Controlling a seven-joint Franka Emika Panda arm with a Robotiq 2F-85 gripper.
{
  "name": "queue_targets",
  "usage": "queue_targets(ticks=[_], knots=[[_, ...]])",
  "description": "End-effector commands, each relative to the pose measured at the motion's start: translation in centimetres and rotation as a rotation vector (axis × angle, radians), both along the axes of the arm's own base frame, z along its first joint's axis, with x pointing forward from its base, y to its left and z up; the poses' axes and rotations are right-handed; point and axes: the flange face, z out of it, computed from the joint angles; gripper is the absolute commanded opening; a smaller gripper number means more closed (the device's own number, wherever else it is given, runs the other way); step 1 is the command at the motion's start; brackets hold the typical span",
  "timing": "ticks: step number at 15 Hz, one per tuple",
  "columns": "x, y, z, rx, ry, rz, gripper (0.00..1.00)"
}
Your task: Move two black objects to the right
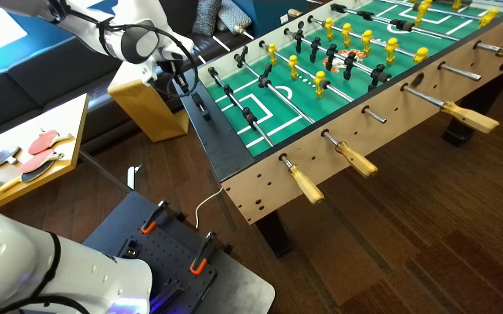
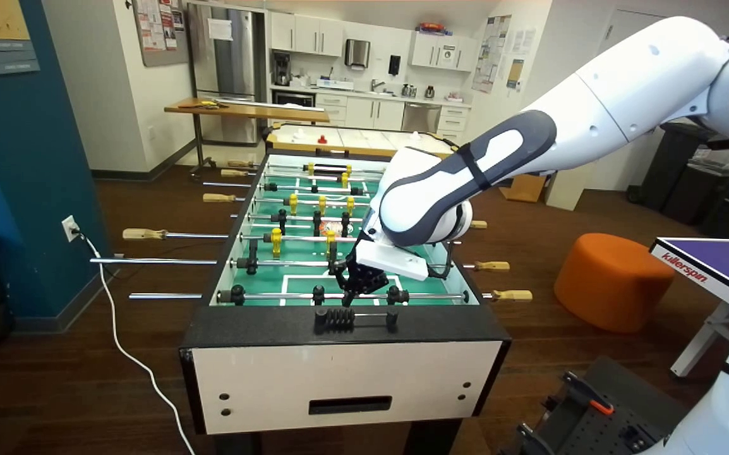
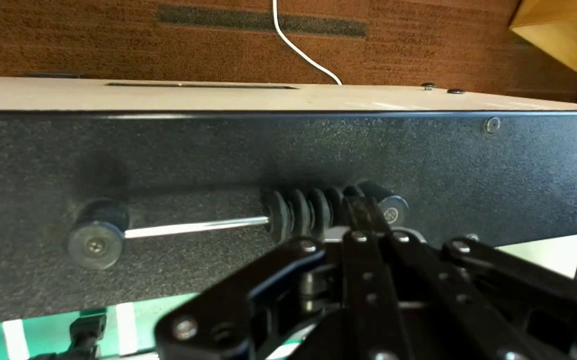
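Note:
Several black discs are stacked along a thin metal rod on the black end ledge of a foosball table. The rod runs between two round black posts; the discs sit against or close to one post, and the bare rod leads to the far post. The discs also show in both exterior views. My gripper is shut, fingertips together, pointing down over the discs nearest the post and hiding part of them. It also shows in both exterior views. I cannot tell whether the tips touch the discs.
The black ledge borders the green playing field, with rods and black and yellow players close behind my gripper. Wooden handles stick out from the table's side. A wooden side table stands beyond the ledge's end.

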Motion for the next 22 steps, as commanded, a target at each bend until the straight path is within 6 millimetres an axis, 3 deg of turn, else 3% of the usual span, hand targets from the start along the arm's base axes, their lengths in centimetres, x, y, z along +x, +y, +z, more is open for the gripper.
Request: queue_targets(ticks=[1,15,22], knots=[[0.3,0.1,-1.0,0.018,-0.001,0.004,0.0],[1.0,-0.3,-4.0,-0.017,-0.102,-0.014,0.0],[1.0,-1.4,-3.8,-0.032,-0.121,-0.034,0.0]])
